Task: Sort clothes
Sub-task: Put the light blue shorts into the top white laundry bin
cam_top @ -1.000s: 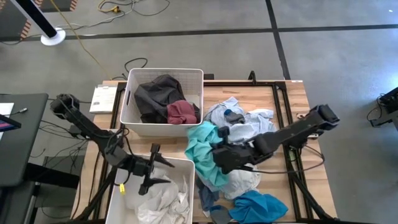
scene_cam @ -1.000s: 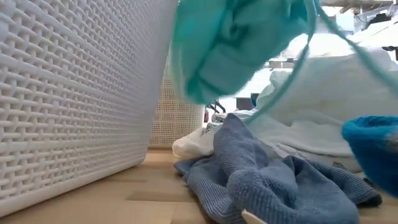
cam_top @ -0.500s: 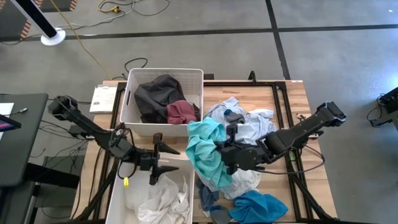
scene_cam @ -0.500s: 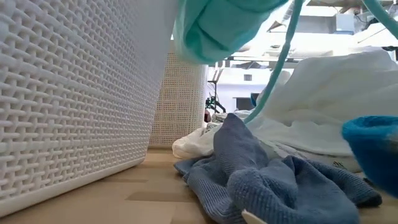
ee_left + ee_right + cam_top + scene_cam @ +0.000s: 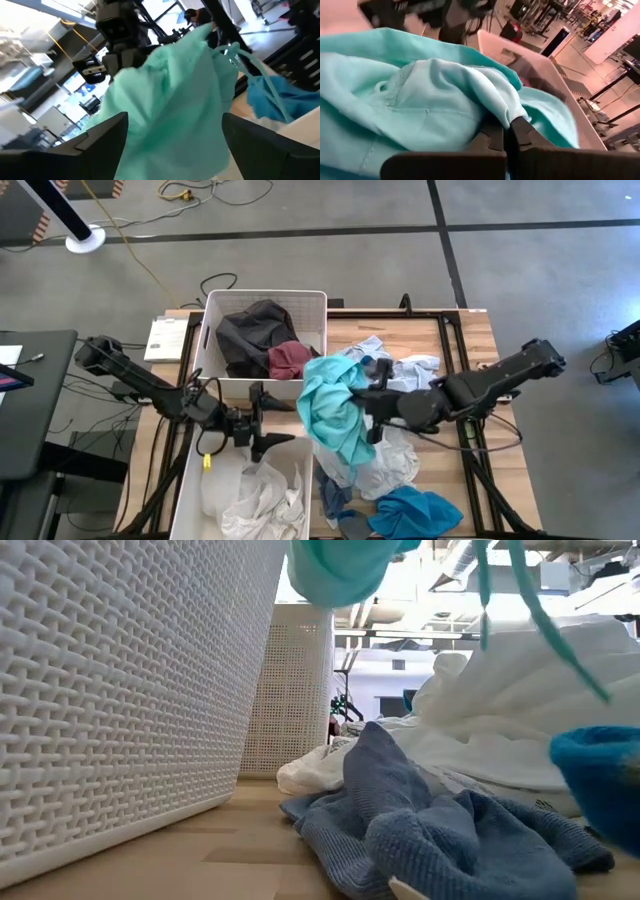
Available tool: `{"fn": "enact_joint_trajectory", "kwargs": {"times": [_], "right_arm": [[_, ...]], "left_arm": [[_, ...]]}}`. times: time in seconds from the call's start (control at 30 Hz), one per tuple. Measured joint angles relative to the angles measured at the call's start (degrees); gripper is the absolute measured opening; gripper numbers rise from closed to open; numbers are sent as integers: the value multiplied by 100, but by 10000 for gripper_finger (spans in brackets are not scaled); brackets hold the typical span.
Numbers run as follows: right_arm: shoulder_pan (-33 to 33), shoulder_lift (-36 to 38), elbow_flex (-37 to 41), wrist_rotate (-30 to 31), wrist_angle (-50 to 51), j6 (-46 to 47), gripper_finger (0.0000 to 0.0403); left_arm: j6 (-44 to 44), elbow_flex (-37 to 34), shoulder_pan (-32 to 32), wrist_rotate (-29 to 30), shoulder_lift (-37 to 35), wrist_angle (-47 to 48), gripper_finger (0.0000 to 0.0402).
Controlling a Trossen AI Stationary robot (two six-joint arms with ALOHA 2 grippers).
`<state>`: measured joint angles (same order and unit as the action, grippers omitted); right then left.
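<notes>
The teal garment [image 5: 333,412] is held up above the middle of the tabletop [image 5: 470,345], pinched in the closed right end effector [image 5: 372,402]. The left end effector [image 5: 272,420] is spread wide and empty beside it. The garment could slip, or its dangling cord could snag on the pile of clothes [image 5: 385,470].

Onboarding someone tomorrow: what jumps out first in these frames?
The teal garment, hanging lifted over the table's middle, pinched in the shut right tool. Next, the open left tool pointing at it from above the near white bin. Then the clothes heap beneath.
</notes>
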<state>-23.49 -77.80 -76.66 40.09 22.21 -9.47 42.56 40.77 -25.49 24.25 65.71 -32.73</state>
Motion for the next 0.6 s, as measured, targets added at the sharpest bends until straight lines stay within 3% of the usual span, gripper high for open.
{"fn": "enact_joint_trajectory", "kwargs": {"times": [0.33, 0.6], "right_arm": [[299, 4, -151, -824, -427, 209, 0], [415, -420, -752, -1038, -527, 369, 0]], "left_arm": [[727, 0, 438, -301, 4, -320, 333], [1915, 9, 526, -303, 710, -1216, 333]]}}
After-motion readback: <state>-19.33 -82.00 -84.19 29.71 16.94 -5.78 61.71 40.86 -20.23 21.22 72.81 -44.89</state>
